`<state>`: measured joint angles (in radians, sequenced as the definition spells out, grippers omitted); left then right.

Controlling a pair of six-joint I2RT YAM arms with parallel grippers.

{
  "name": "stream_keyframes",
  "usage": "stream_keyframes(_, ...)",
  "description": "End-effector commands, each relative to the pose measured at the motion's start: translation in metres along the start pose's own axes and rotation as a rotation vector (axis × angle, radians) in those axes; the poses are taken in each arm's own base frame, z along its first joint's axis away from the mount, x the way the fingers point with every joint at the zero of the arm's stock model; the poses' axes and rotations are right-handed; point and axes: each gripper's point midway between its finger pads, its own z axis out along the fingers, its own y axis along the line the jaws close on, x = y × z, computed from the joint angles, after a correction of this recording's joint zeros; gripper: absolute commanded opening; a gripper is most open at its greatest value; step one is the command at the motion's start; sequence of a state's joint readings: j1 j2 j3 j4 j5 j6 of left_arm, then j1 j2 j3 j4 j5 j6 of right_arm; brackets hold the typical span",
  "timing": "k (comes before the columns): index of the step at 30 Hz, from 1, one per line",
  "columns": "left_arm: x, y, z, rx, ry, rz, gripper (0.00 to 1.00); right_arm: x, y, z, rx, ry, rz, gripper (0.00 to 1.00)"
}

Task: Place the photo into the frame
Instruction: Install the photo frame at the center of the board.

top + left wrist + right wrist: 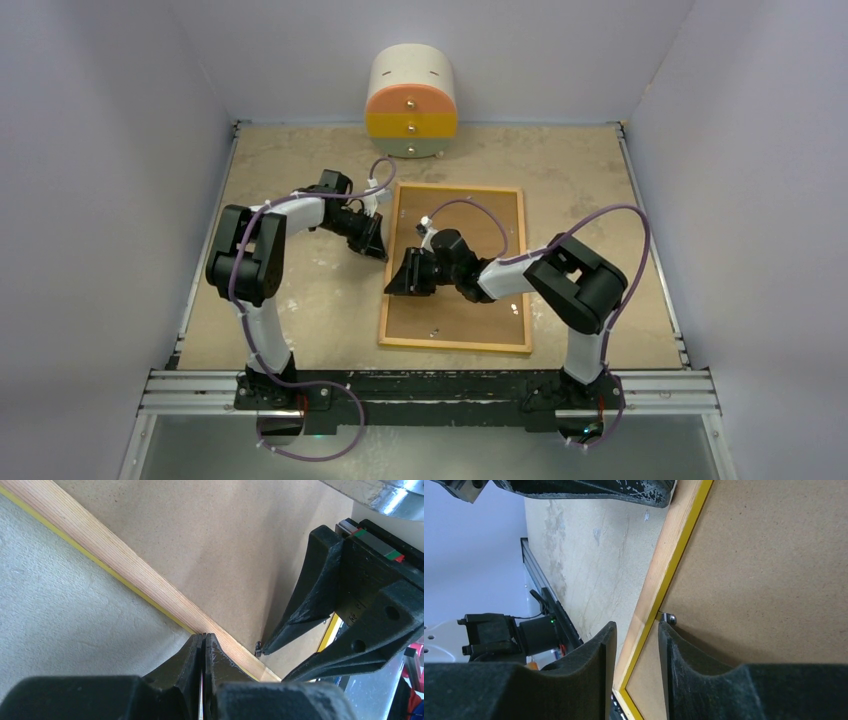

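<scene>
Frame (455,187) lies back-up on worktop (320,300), w/ brown backing board (470,300) inside. L fingers (192,655) pressed together, tips at frame's left rail. R fingers (596,650) spread, straddling same rail, inner tip beside metal clip (669,618).

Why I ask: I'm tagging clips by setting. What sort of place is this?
Probably a lab test cell: plain pale walls box in a tan tabletop, the left arm and right arm stand on a metal rail, and a toy-like drawer unit sits at the back.
</scene>
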<state>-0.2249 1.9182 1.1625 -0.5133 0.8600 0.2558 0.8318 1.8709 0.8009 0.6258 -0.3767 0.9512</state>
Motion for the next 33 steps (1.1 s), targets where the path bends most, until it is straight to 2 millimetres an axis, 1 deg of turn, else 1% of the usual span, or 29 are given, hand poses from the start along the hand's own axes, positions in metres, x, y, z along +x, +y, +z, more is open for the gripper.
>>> stream_keyframes(1, -0.018, -0.002, -0.007, 0.0, -0.036, 0.052, 0.02, -0.015, 0.015, -0.015, -0.021, -0.025, -0.006, 0.42)
stream_keyframes(3, -0.031, 0.001, -0.013, -0.008, -0.071, 0.051, 0.03, -0.034, 0.024, -0.026, -0.054, -0.049, -0.01, 0.46)
stream_keyframes(4, -0.038, 0.003, -0.015, -0.014, -0.086, 0.049, 0.03, -0.05, 0.026, -0.033, -0.059, -0.079, -0.014, 0.49)
stream_keyframes(6, -0.049, 0.006, -0.016, -0.016, -0.113, 0.042, 0.04, -0.076, 0.024, -0.044, -0.04, -0.122, -0.031, 0.56)
stream_keyframes(8, -0.059, 0.008, -0.015, -0.01, -0.13, 0.041, 0.05, -0.1, 0.016, -0.049, -0.016, -0.153, -0.044, 0.61)
stream_keyframes(12, -0.068, 0.016, -0.011, -0.014, -0.142, 0.031, 0.05, -0.141, -0.004, -0.046, 0.035, -0.188, -0.062, 0.62)
stream_keyframes(14, -0.068, 0.019, -0.008, -0.01, -0.14, 0.023, 0.05, -0.157, -0.015, -0.04, 0.067, -0.205, -0.073, 0.61)
stream_keyframes(17, -0.065, 0.022, -0.003, -0.005, -0.135, 0.014, 0.05, -0.179, -0.023, -0.029, 0.082, -0.218, -0.087, 0.58)
stream_keyframes(19, -0.063, 0.024, -0.001, -0.002, -0.131, 0.01, 0.05, -0.189, -0.032, -0.02, 0.107, -0.218, -0.093, 0.57)
stream_keyframes(20, -0.063, 0.025, 0.0, -0.001, -0.13, 0.01, 0.04, -0.196, -0.029, -0.017, 0.105, -0.225, -0.106, 0.56)
stream_keyframes(22, -0.061, 0.027, 0.002, 0.0, -0.126, 0.006, 0.04, -0.203, -0.033, -0.01, 0.115, -0.224, -0.109, 0.55)
stream_keyframes(23, -0.06, 0.027, 0.002, 0.001, -0.124, 0.005, 0.03, -0.204, -0.037, -0.005, 0.12, -0.22, -0.106, 0.54)
stream_keyframes(27, -0.055, 0.029, 0.006, 0.006, -0.117, -0.003, 0.02, -0.209, -0.045, 0.009, 0.119, -0.211, -0.098, 0.53)
stream_keyframes(30, -0.049, 0.03, 0.009, 0.012, -0.109, -0.014, 0.02, -0.214, -0.052, 0.015, 0.129, -0.232, -0.095, 0.51)
stream_keyframes(33, -0.047, 0.031, 0.01, 0.013, -0.106, -0.012, 0.01, -0.214, -0.057, 0.02, 0.131, -0.23, -0.082, 0.5)
